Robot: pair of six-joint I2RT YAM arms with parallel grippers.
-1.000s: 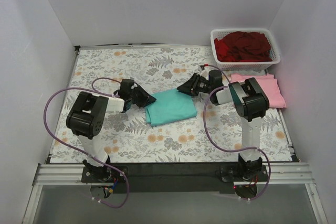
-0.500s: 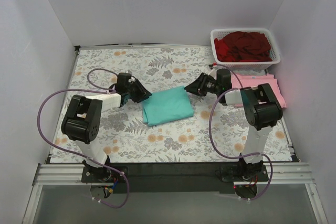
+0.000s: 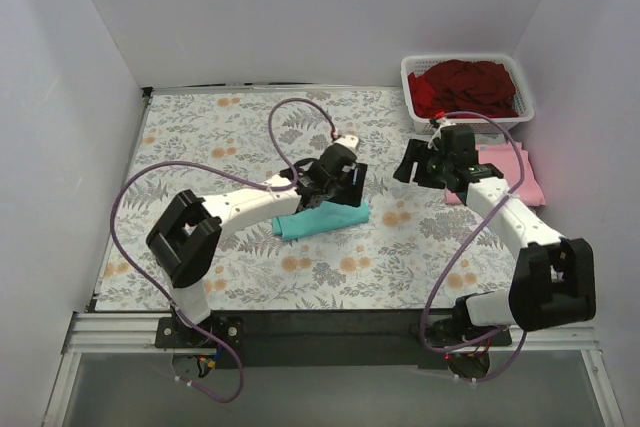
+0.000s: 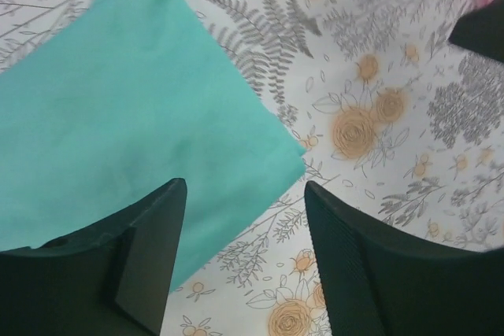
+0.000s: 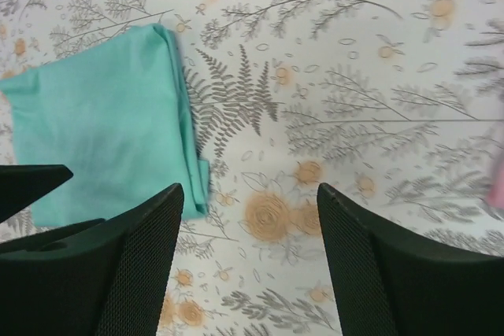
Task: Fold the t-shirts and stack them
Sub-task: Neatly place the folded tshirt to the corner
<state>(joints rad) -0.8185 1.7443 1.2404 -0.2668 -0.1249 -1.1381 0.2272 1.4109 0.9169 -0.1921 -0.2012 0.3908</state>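
From above, my left arm (image 3: 250,205) covers the middle of the teal t-shirt (image 3: 300,224), hiding its far edge. Over my left wrist it runs off the left side and under my fingers (image 4: 118,265). My right arm (image 3: 505,212) overlaps the pink t-shirt (image 3: 525,172); in the wrist views it is a blurred sliver. The dark red t-shirts (image 3: 465,87) in the basket (image 3: 521,107) are too bunched to count.

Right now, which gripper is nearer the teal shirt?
Left. The left gripper hangs over the teal shirt; the right gripper is off to its right, apart from it.
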